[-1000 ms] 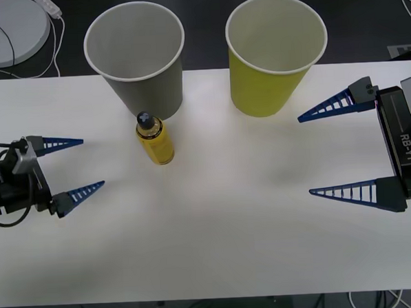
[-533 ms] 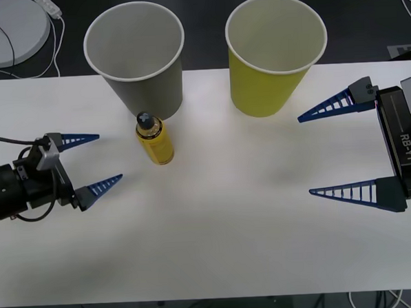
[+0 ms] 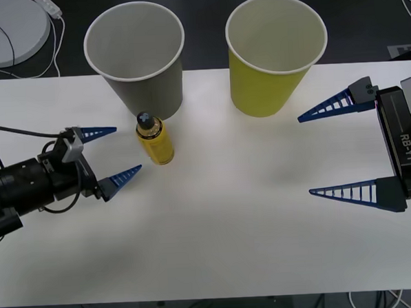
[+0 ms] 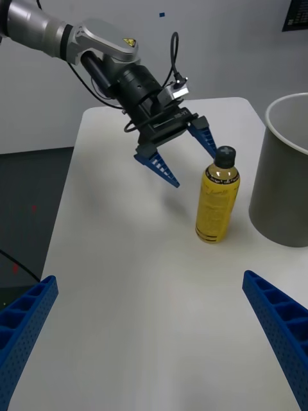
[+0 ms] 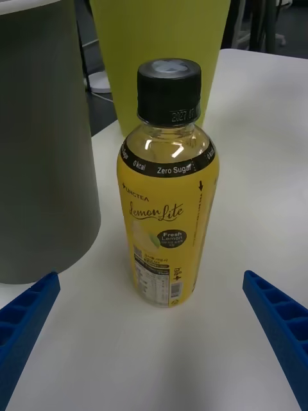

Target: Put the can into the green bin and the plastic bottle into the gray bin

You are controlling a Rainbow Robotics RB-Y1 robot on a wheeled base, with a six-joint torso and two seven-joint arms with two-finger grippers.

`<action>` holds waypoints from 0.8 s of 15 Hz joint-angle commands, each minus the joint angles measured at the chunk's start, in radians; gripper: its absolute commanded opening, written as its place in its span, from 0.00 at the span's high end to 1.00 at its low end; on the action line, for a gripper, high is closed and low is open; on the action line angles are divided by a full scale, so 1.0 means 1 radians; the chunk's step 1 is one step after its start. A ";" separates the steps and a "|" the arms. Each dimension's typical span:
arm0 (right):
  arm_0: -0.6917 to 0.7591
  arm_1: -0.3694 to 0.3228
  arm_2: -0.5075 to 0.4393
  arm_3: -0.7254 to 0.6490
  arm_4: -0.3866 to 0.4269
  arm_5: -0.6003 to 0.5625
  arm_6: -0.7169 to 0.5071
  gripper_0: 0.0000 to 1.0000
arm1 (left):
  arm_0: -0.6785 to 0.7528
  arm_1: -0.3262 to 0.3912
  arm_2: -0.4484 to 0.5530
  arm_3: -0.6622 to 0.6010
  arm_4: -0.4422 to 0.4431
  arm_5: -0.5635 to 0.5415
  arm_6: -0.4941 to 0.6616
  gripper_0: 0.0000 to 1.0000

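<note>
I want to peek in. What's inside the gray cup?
The gray bin shows a bare white inside from the front view, with nothing in it. The plastic bottle stands on the table just in front of it, and the left pincer is open beside the bottle.

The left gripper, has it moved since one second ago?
Yes. The left gripper has advanced toward the standing plastic bottle, open.

On the white worktop (image 3: 230,228), the plastic bottle (image 3: 154,138) is standing upright just before the gray bin (image 3: 137,57), with the green bin (image 3: 275,54) beside. The left gripper (image 3: 116,153) is gaping near the bottle; the right gripper (image 3: 316,151) is hovering spread wide.
</note>
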 commanded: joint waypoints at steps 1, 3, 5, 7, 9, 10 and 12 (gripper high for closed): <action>0.000 0.000 0.000 0.000 0.000 0.000 0.000 0.00 | -0.021 -0.019 -0.031 0.000 -0.011 0.032 0.002 0.00; 0.000 0.000 0.000 0.000 0.000 0.000 0.000 0.00 | -0.033 -0.034 -0.056 0.000 -0.011 0.058 0.002 0.00; 0.000 0.000 0.000 0.000 0.000 0.000 0.000 0.00 | -0.050 -0.055 -0.077 0.000 -0.022 0.086 0.005 0.00; 0.000 0.000 0.000 0.000 0.000 0.000 0.000 0.00 | -0.061 -0.083 -0.080 0.000 -0.054 0.099 0.016 0.00; 0.000 0.000 0.000 0.000 0.000 0.000 0.000 0.00 | -0.067 -0.117 -0.080 0.000 -0.086 0.116 0.028 0.00; 0.000 0.000 0.000 0.000 0.000 0.000 0.000 0.00 | -0.070 -0.135 -0.079 0.000 -0.101 0.129 0.037 0.00; 0.000 0.000 0.000 0.000 0.000 0.000 0.000 0.00 | -0.079 -0.160 -0.079 0.000 -0.129 0.147 0.053 0.00</action>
